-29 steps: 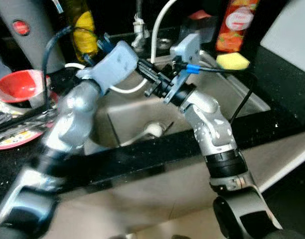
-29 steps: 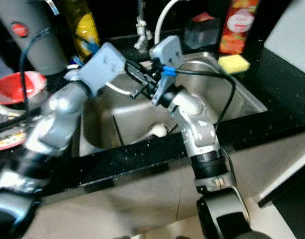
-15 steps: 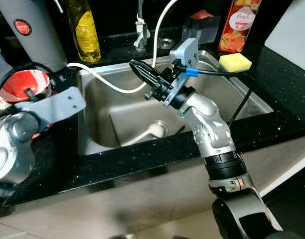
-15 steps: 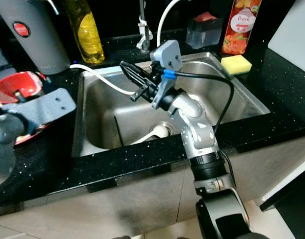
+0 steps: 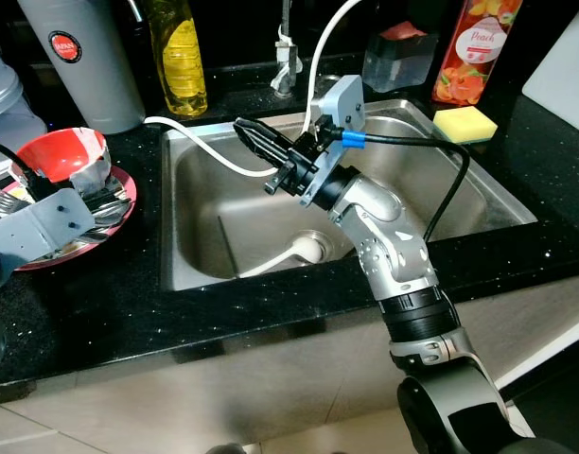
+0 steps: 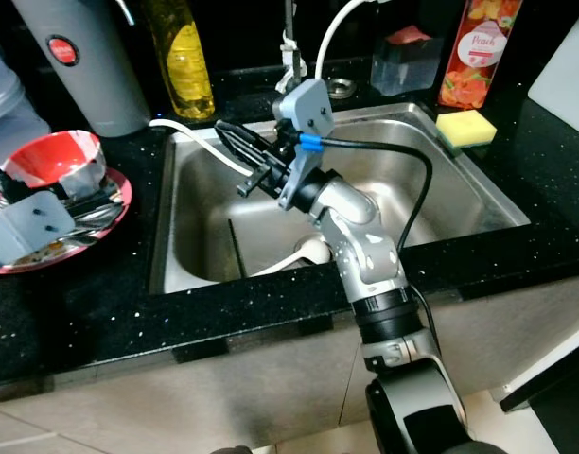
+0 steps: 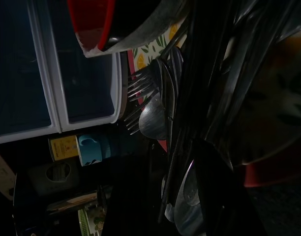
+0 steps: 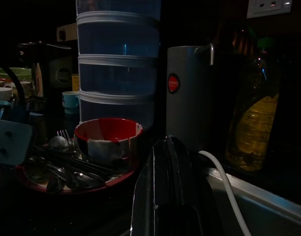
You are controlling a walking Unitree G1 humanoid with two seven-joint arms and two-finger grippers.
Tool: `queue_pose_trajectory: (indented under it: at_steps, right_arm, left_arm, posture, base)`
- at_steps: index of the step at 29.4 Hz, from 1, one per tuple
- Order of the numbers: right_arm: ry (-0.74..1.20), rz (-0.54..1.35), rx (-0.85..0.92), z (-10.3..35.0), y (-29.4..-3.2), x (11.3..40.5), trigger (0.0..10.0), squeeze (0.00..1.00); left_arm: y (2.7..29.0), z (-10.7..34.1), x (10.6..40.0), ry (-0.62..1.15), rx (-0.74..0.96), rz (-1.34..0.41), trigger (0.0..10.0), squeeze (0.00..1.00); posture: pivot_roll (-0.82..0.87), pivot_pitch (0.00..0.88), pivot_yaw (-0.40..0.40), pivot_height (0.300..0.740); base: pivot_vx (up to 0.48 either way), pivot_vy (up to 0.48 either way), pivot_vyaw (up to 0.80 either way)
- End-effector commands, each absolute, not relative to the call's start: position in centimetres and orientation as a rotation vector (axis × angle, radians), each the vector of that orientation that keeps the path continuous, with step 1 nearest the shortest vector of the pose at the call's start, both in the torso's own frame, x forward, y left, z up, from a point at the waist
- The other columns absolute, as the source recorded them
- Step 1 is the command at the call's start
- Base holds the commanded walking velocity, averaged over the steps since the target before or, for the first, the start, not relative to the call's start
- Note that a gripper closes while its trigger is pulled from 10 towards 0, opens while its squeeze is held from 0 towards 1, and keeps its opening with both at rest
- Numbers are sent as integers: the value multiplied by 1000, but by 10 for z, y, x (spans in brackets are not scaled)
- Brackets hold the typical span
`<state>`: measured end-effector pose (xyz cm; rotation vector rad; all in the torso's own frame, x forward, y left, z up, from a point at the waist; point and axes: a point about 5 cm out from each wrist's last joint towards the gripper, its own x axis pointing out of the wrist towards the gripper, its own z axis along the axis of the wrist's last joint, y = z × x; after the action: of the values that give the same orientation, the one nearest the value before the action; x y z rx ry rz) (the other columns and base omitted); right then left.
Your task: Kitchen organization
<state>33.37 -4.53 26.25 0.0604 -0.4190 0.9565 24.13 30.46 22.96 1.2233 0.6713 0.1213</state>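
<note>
1. Here the right gripper (image 5: pixel 256 142) hangs over the left part of the stainless steel sink (image 5: pixel 479 184), its two long black fingers pressed together with nothing between them, close above the white hose (image 5: pixel 200 144) that runs over the sink's left rim.
2. The left gripper (image 7: pixel 209 123) is down at the round red-rimmed plate (image 5: pixel 119 216) on the black speckled counter (image 5: pixel 100 303), left of the sink; whether its fingers are spread I cannot tell, the wrist view being dark.
3. On that plate lie a heap of steel forks and spoons (image 7: pixel 153 105) and, at the back, a red bowl (image 5: pixel 64 156) with a grey-taped side.
4. Judging by the plate, the cutlery is the thing in hand: stiff, light, smooth metal, likely to slip and to tangle, so best taken across the handles, near the middle of the bundle.
5. From the head camera the pieces lie flat, their long axis roughly across the plate, left to right; the fork tines point toward the stacked clear plastic containers (image 8: pixel 118 64).
6. The bowl looks light but breakable, and it stands just beside the cutlery.
</note>
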Motion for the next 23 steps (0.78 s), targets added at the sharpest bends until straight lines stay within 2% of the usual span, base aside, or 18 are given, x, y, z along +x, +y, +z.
queue_pose_trajectory:
  at_steps: [1, 9, 23]
  right_arm:
    - [-431, 964, 62, 265, -43, 334, 10000, 0]
    - [-432, 949, 55, 265, -47, 334, 10000, 0]
    - [-436, 929, 47, 265, -52, 334, 10000, 0]
  left_arm:
    - [307, 230, 243, 679, 1231, 122, 10000, 0]
    - [309, 217, 255, 677, 1183, 102, 10000, 0]
    - [283, 226, 260, 592, 1214, 18, 10000, 0]
  posture:
    - [199, 0, 48, 740]
    - [174, 0, 53, 740]
    - [161, 0, 66, 740]
  base:
    - [0, 0, 0]
    - [0, 0, 0]
    - [0, 0, 0]
